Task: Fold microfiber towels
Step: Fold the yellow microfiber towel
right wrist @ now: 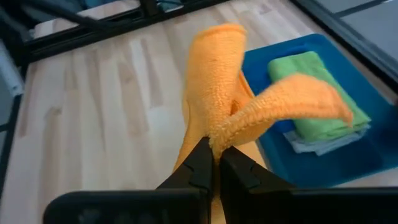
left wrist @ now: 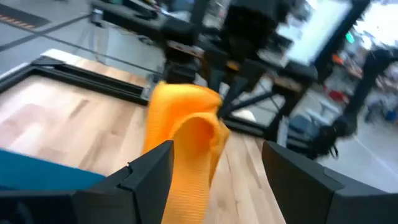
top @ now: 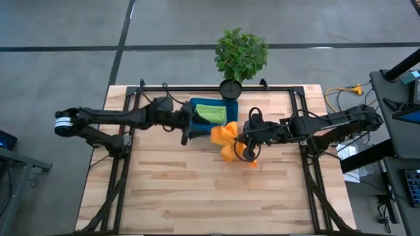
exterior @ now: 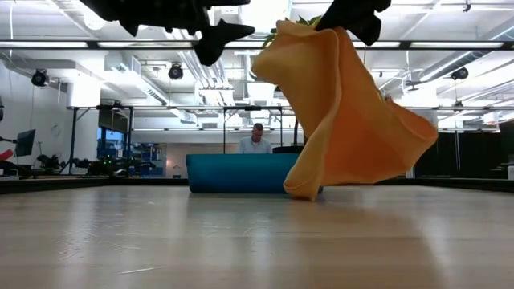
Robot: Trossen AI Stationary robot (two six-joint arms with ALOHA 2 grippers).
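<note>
The orange towel (top: 226,141) hangs bunched over the table's middle from my right gripper (right wrist: 216,152), which is shut on it. Its lower end (exterior: 303,193) reaches down to the tabletop. My left gripper (left wrist: 217,146) is open just left of the towel, by the blue tray (top: 228,117), and points level at the cloth. In the left wrist view a fold of the towel (left wrist: 189,143) shows between its fingers. A folded lime green towel (right wrist: 311,93) lies in the tray on top of a grey-white one (right wrist: 311,142). My right gripper pinches a bunched part of the orange towel (right wrist: 219,138) between its two fingers, several layers together. The fingers slant down from the table's right side. Two lobes of cloth stick out past the fingertips; the rest hangs slack below, its lower end on the table. My left gripper: I cannot tell whether its open fingers touch the towel.
A potted plant (top: 241,56) stands at the far edge behind the tray. Black frame rails (top: 131,98) run along the table's sides. Bare wood (top: 197,196) lies toward the near edge. A person (exterior: 257,140) sits in the room behind.
</note>
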